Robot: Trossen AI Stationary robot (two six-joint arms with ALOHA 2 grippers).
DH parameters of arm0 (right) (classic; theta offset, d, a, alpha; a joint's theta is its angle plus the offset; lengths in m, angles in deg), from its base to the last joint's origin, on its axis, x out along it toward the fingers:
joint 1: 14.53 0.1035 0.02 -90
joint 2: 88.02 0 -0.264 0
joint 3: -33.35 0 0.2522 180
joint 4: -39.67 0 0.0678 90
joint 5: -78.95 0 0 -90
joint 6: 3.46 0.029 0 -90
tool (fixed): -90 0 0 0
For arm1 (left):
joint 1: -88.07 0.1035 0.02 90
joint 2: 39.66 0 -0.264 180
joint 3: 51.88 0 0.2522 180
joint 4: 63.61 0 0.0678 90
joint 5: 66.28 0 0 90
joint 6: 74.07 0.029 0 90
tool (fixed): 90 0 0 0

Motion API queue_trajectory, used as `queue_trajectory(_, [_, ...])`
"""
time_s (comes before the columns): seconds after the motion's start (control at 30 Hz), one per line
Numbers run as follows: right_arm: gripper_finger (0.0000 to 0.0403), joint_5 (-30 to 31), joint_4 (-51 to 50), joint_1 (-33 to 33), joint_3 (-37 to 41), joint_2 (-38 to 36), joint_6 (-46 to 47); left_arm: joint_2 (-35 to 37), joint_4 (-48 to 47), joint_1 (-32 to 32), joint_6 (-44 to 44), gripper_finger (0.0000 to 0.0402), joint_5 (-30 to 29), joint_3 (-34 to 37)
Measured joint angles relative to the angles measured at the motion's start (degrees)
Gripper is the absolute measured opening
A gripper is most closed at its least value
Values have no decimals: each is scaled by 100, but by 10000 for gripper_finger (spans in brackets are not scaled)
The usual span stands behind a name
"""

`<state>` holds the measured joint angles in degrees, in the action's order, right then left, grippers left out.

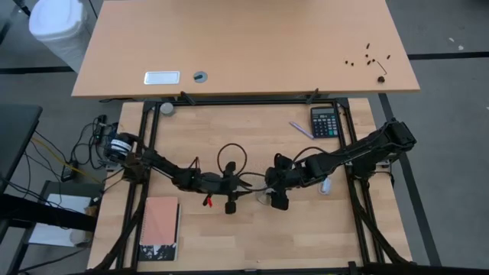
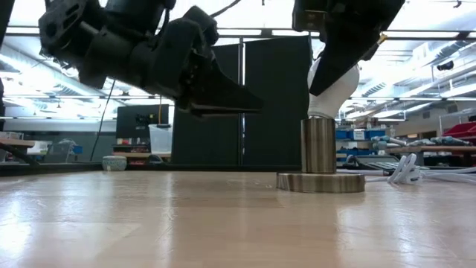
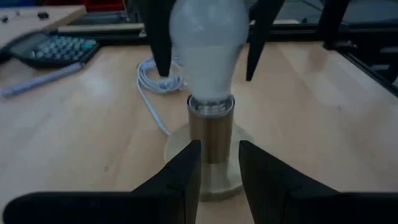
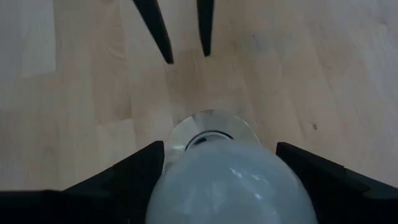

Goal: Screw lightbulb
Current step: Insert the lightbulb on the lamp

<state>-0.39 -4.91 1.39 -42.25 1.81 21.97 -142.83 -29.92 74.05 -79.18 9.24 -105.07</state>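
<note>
Table (image 1: 252,252) of pale wood carries everything; risks are noted from the biggest item down. Right arm reaches in over the work, its right gripper (image 4: 211,174) straddling the lightbulb (image 3: 205,50) from above, a finger on either side of the globe. In the right wrist view the fingers stand about as wide as the globe, but contact is not clear, so whether this pincer is clasping the bulb or released around it I cannot tell. Left gripper (image 3: 217,168) sits low, just in front of the socket (image 2: 320,152), fingers partly apart with nothing between them; they point at the socket's metal column without touching it, so the base disc looks unbraced. Lightbulb stands upright directly below the right pincer, screw base entered in the socket collar, apparently not fully seated. Judged risks: if the right pincer turns with a loose hold, the smooth globe would slip and no thread would be gained; if it turns with a firm hold, the unbraced socket could spin with the bulb or skate on the table. An off-axis twist could cross-thread or tip the stand. White cord (image 3: 152,87), lying beyond the socket from the left pincer, could drag if the base rotates.
</note>
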Motion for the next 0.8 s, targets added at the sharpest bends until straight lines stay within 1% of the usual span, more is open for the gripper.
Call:
queue_trajectory(0.13, [319,11,101,0,-2,12,-275,-238,270,-16,-286,113,16,36])
queue_trajectory(0.33, [319,72,97,0,-11,96,-449,-589,623,-80,-308,124,15,-107])
queue_trajectory(0.53, [319,36,46,0,-15,238,-511,-814,643,-102,-306,141,-68,-264])
queue_trajectory(0.8, [316,40,78,-44,-2,287,-612,-881,695,-104,-308,142,-66,-264])
